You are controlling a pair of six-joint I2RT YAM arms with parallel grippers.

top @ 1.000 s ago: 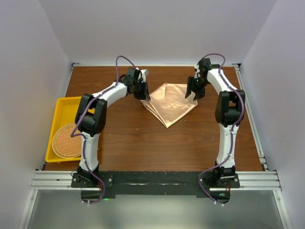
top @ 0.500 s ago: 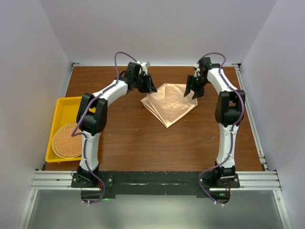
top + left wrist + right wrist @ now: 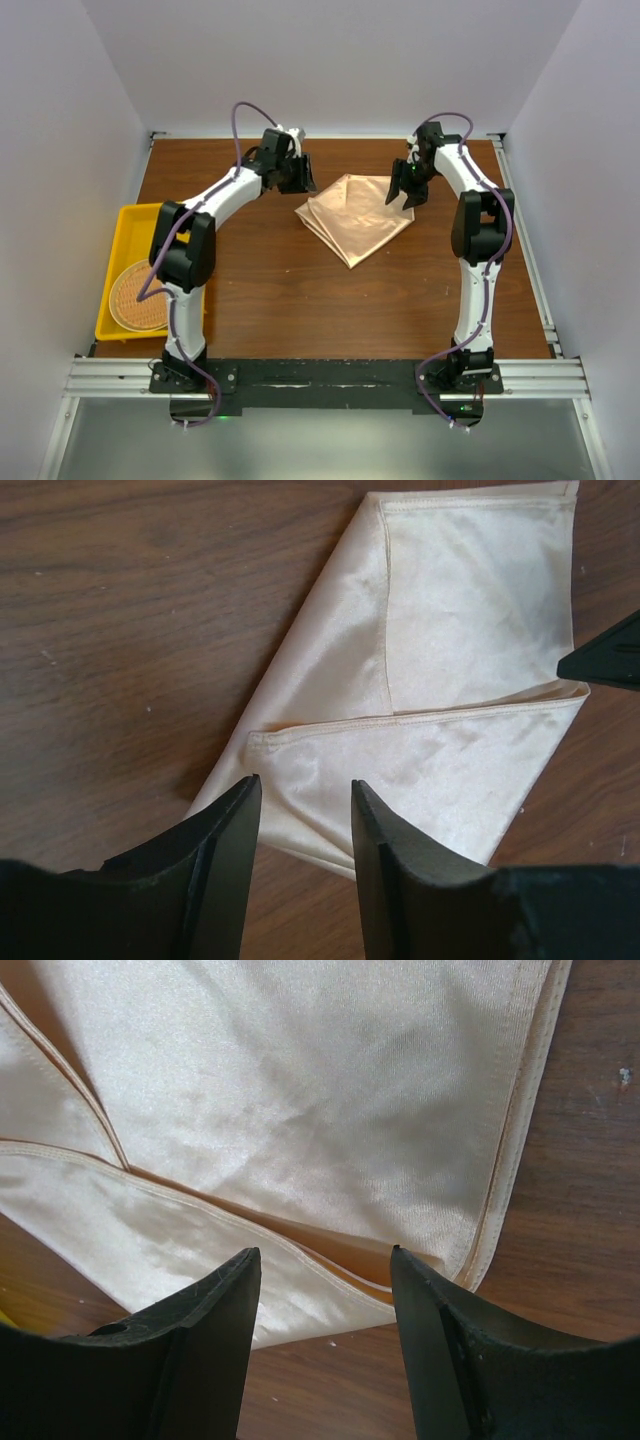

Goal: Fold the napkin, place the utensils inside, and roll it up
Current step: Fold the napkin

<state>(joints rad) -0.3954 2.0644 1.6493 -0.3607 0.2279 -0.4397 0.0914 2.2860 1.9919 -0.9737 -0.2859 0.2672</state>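
The peach-orange napkin (image 3: 355,215) lies folded into a layered diamond on the wooden table, at the back middle. My left gripper (image 3: 300,176) is open and empty, hovering just off the napkin's left corner; in the left wrist view the napkin (image 3: 440,710) fills the space ahead of its fingers (image 3: 225,850). My right gripper (image 3: 402,195) is open and empty above the napkin's right corner; the right wrist view shows the folded layers (image 3: 300,1110) between and beyond its fingers (image 3: 440,1330). No utensils are in view.
A yellow tray (image 3: 125,225) stands at the table's left edge with a round woven wicker mat (image 3: 140,295) in it. Bare wood (image 3: 320,310) stretches in front of the napkin. White walls close the back and sides.
My left gripper has lifted off the napkin's left corner and moved slightly back. The napkin's left corner now lies flat. The right gripper has barely moved.
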